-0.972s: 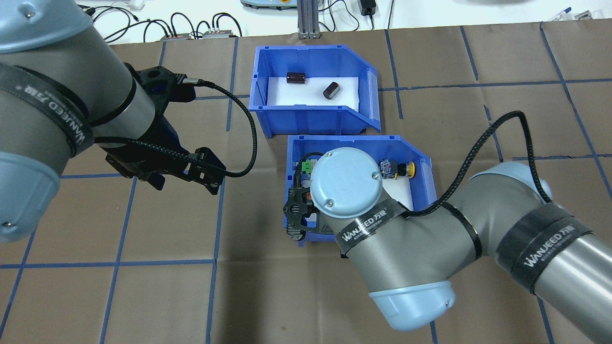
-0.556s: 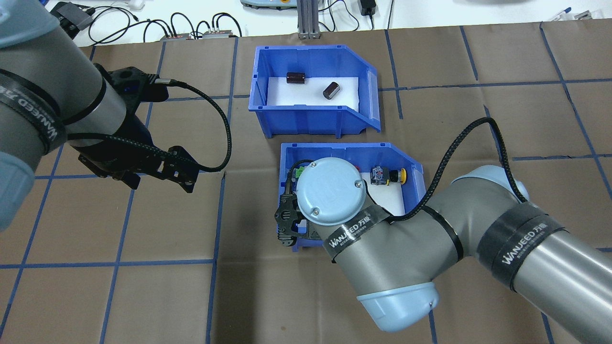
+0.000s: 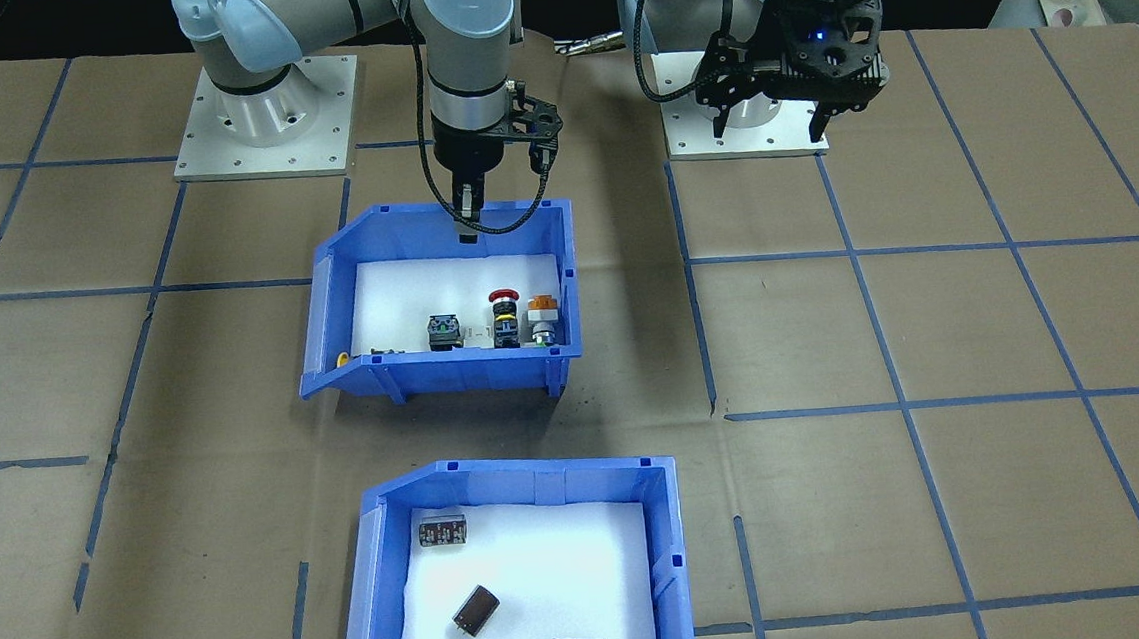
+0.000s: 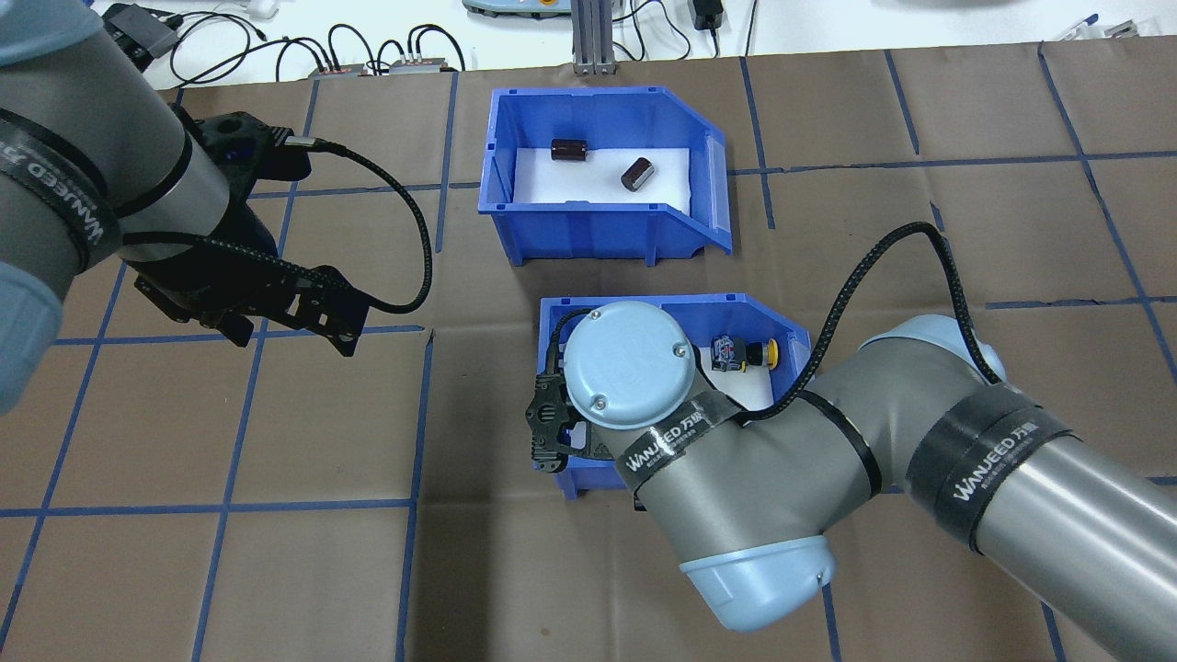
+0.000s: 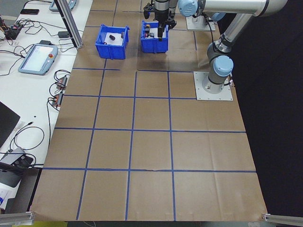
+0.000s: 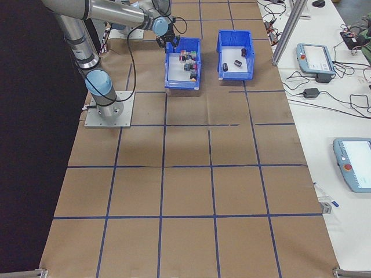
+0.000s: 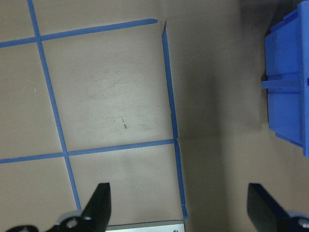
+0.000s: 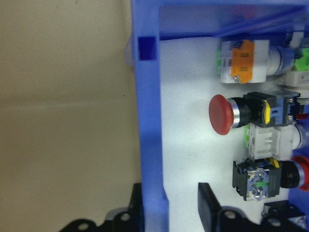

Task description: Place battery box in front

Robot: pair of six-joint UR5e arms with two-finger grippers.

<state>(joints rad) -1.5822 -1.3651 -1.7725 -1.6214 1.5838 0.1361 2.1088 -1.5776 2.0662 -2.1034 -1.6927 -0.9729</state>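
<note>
Altogether, battery box (image 3: 516,489) holds three batteries (image 3: 474,608).

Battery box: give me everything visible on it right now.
The battery box is a blue plastic open-top bin with one cut-down sloped end and a white liner. Three dark cylinders lie loose on the liner, apart from one another. It sits flat on the brown paper, on the far side of the switch bin from the robot. Neither hand touches it.
</note>
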